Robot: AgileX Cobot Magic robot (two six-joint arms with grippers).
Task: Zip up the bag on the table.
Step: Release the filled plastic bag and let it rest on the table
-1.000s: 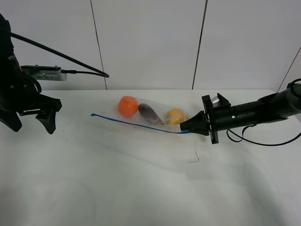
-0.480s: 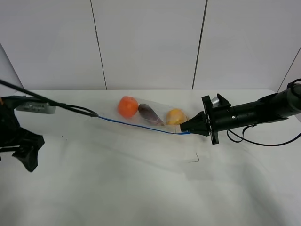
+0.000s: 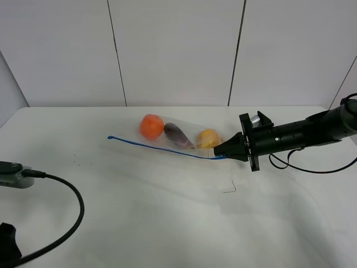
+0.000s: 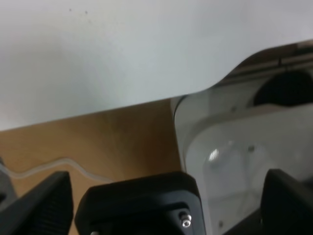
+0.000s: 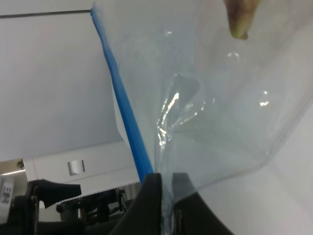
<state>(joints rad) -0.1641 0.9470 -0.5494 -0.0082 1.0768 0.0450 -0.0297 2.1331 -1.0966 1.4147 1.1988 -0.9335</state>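
From the high camera, the clear flexible plastic zip bag (image 3: 178, 139) lies near the far middle of the large white matte table (image 3: 167, 218), its blue zip strip (image 3: 162, 148) running along the near edge. Inside show a round orange (image 3: 151, 126), a dark purple eggplant (image 3: 177, 134) and a yellow fruit (image 3: 208, 138). No readable writing shows. The right gripper (image 3: 222, 152) has its jaws pinching the strip's right end.

The left wrist view shows the left gripper (image 4: 161, 205) with jaws spread wide, past the table's rounded corner.

The right wrist view shows the jaws pressed on bag film and strip.
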